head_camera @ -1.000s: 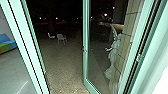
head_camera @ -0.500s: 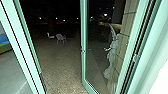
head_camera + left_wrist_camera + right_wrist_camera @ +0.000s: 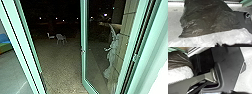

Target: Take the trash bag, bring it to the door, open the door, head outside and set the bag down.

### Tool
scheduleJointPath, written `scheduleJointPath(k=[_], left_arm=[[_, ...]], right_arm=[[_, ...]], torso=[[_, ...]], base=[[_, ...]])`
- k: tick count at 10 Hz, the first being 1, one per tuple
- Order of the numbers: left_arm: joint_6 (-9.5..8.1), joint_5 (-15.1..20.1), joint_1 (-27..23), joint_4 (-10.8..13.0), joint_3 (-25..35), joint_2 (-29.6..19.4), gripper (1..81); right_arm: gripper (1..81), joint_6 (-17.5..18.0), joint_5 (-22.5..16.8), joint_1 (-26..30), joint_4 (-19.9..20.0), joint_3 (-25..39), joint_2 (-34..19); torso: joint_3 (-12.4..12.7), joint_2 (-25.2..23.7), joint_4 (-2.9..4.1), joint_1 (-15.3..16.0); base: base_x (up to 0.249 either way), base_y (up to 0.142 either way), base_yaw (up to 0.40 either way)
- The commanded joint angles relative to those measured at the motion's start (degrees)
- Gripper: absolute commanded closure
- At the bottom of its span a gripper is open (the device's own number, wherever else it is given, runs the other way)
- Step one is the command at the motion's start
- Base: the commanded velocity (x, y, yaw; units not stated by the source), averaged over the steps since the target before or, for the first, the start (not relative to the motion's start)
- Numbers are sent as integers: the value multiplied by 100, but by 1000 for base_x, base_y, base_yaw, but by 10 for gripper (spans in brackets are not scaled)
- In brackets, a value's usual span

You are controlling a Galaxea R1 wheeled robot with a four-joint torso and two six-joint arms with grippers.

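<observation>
Ahead of you a dark yard (image 3: 60,62) at night, small distant lights (image 3: 56,18), a white chair (image 3: 60,38), at your left grey floor (image 3: 11,67) and blue-and-green furniture (image 3: 5,47), at your right a pale statue (image 3: 113,52) near a wall (image 3: 124,41) with joint lines

So both our wrist cams are tipped down at our own body. The right one's got our dark plate (image 3: 228,65) up close, jointed bar (image 3: 180,85) right beside it. Left one catches our round fitting (image 3: 247,15). Can't make out our grip, tbh.
</observation>
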Motion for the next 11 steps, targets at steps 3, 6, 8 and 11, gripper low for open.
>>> scheduleJointPath(k=[3,6,8,11], left_arm=[[14,313,-321,46,-21,-2,811],[14,304,-321,46,-21,-2,811],[5,304,-321,37,-21,-2,811],[5,295,-321,-7,-22,-11,811]], right_arm=[[10,-146,-221,199,-54,-223,145],[10,-436,-204,129,16,-294,294],[10,-700,50,41,323,-399,383],[10,-2479,121,49,1945,-1110,786]], torso=[[0,0,0,0],[0,0,0,0],[0,0,0,0],[0,0,0,0]], base=[[0,0,0],[0,0,0],[0,0,0],[0,0,0]])
